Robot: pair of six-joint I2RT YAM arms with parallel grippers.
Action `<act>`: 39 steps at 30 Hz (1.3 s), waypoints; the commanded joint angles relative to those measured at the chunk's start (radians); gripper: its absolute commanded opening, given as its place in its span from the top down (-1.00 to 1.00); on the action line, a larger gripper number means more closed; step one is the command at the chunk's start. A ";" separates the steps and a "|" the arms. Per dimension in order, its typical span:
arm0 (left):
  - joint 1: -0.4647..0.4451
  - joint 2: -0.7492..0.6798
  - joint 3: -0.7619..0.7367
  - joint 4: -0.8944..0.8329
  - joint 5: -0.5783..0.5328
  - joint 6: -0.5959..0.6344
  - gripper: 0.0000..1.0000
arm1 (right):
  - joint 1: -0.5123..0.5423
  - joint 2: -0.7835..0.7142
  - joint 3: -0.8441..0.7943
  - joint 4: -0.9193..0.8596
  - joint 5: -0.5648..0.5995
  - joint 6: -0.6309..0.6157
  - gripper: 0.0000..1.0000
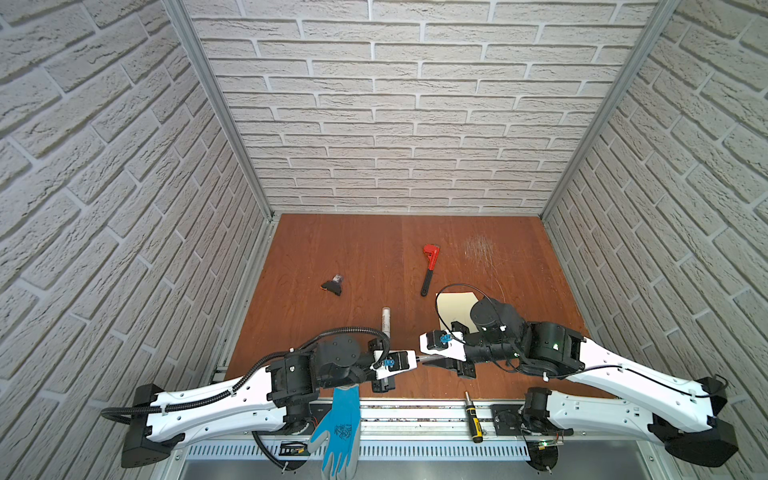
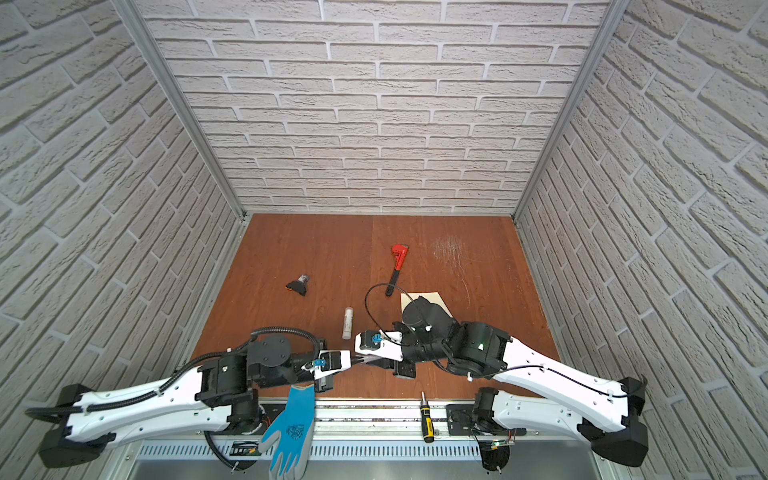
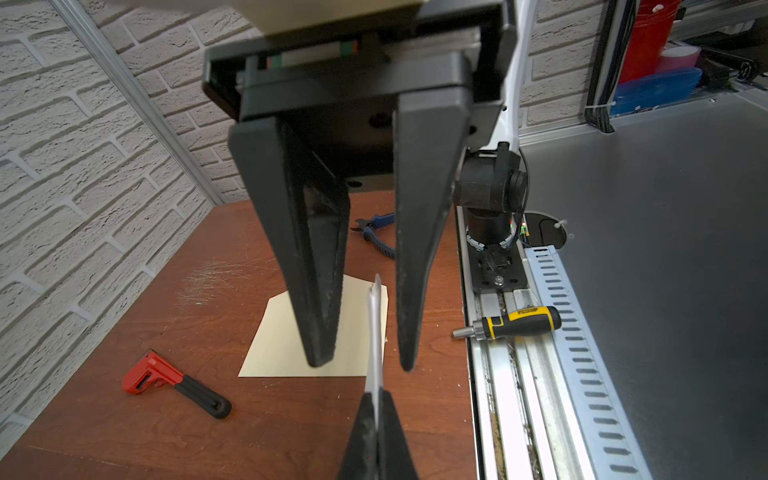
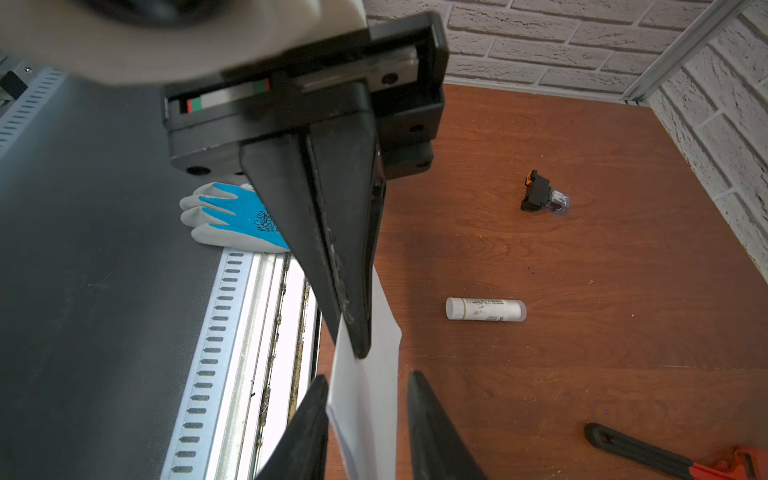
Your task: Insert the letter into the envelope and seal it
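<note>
Left end effector (image 3: 376, 395) is clamped shut on the letter (image 3: 374, 328), pinching it near one edge. The sheet stands on edge, clear of the table (image 3: 199, 436), so the left wrist view sees it edge-on. Right end effector (image 4: 369, 378) has its jaws apart, one finger on each side of the same sheet. One finger looks to be touching the paper or just beside it; I cannot tell which. Both of mine meet near the front edge of the table in both top views.

The cream envelope (image 1: 455, 306) lies flat on the table beyond my right arm, partly hidden by it and apart from the letter. The glue stick (image 4: 485, 309) lies on its side further out, untouched.

Step in hand, as I judge it, is passing the letter left to right. To do it well:
- Hold the left pinch firm and steady.
- Bring the right one in along the plane of the sheet with jaws wide, so no finger drags or creases the paper.
- Then use the freed left one to pin the envelope while the right slides the letter in.

I cannot see whether the pocket is open; check that first.
</note>
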 commanded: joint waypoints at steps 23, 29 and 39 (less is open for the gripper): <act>-0.005 -0.082 -0.012 0.124 0.059 -0.002 0.41 | 0.007 0.004 -0.023 0.029 -0.032 0.019 0.88; -0.005 -0.064 -0.008 0.112 0.076 -0.011 0.46 | 0.012 0.023 -0.002 0.029 -0.037 0.010 0.88; -0.005 -0.016 0.016 0.077 0.054 -0.025 1.00 | 0.021 0.037 0.001 0.041 -0.045 0.012 0.88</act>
